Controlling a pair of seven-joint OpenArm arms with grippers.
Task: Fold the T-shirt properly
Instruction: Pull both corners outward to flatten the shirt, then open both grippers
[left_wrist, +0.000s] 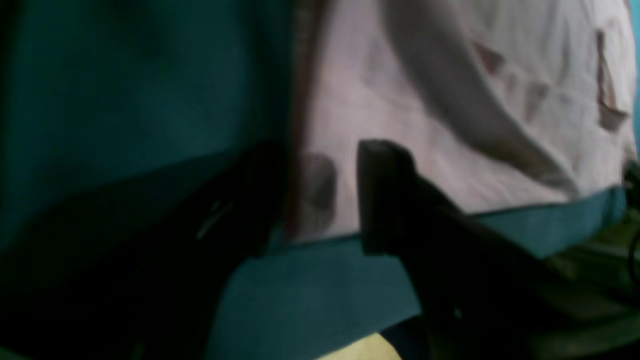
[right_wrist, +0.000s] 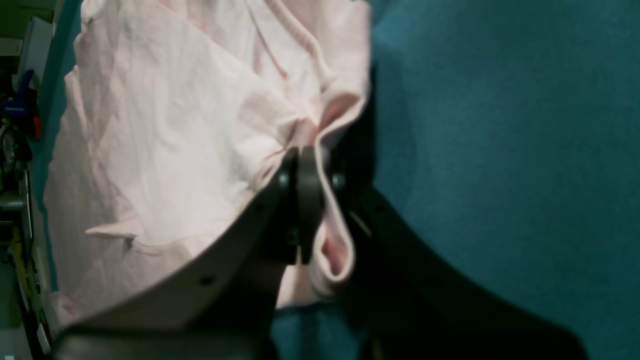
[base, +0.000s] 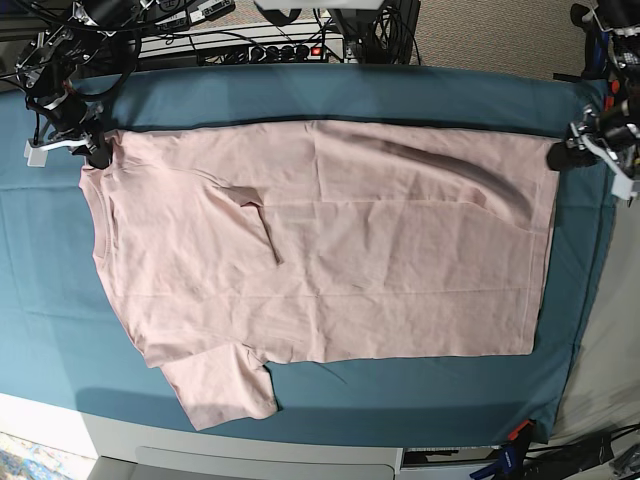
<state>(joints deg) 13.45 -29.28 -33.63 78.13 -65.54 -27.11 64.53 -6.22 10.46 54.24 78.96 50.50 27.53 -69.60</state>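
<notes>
The T-shirt (base: 330, 240) lies part-folded plain side up across the table (base: 330, 95), its teal cloth bare around. The right claw (right_wrist: 305, 165), upper left in the base view, pinches a shoulder edge. The left claw (left_wrist: 320, 195), far right, stands spread at the hem corner. Judged: first fold made; the left must close first. Cables clutter the back edge.

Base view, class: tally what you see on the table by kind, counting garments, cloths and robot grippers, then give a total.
T-shirt, pale pink: 1
Table cloth, teal: 1
Grippers: 2, the left gripper at the hem corner and the right gripper at the shoulder corner
Total: 4
</notes>
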